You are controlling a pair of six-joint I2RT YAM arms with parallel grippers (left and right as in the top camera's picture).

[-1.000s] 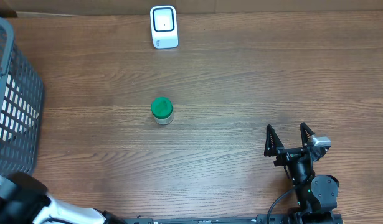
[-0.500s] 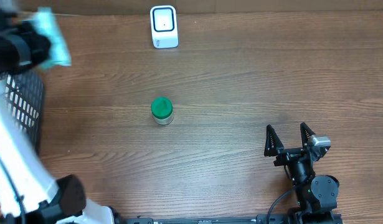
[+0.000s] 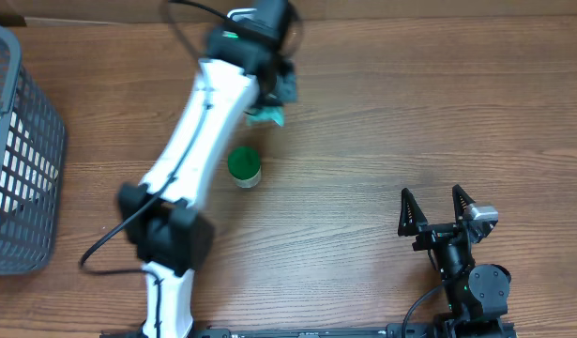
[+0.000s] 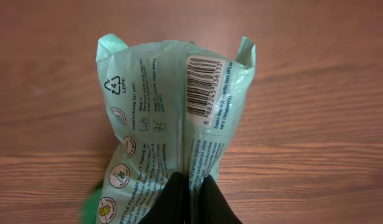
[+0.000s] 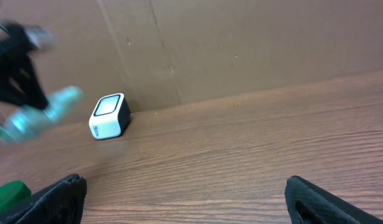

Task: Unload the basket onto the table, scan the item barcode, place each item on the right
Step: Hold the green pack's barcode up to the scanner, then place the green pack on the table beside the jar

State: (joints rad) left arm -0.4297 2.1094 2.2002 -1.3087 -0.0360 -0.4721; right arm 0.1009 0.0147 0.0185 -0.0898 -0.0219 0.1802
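The item is a pale green wipes packet (image 4: 169,124) with a printed barcode (image 4: 203,84) on the side facing my left wrist camera. My left gripper (image 4: 191,198) is shut on the packet's lower edge and holds it above the wood. From overhead the packet (image 3: 267,115) hangs just in front of the white scanner (image 3: 243,13), which the left arm mostly covers. The right wrist view shows the scanner (image 5: 110,116) against the cardboard wall, with the blurred packet (image 5: 49,109) to its left. My right gripper (image 3: 436,208) rests open and empty at the front right.
A green-lidded jar (image 3: 243,167) stands mid-table, beside the left arm. A grey wire basket (image 3: 25,160) fills the left edge. A cardboard wall (image 5: 241,43) runs behind the scanner.
The left arm has swung from the basket at the far left across to the scanner, carrying the packet. The right arm has not moved.
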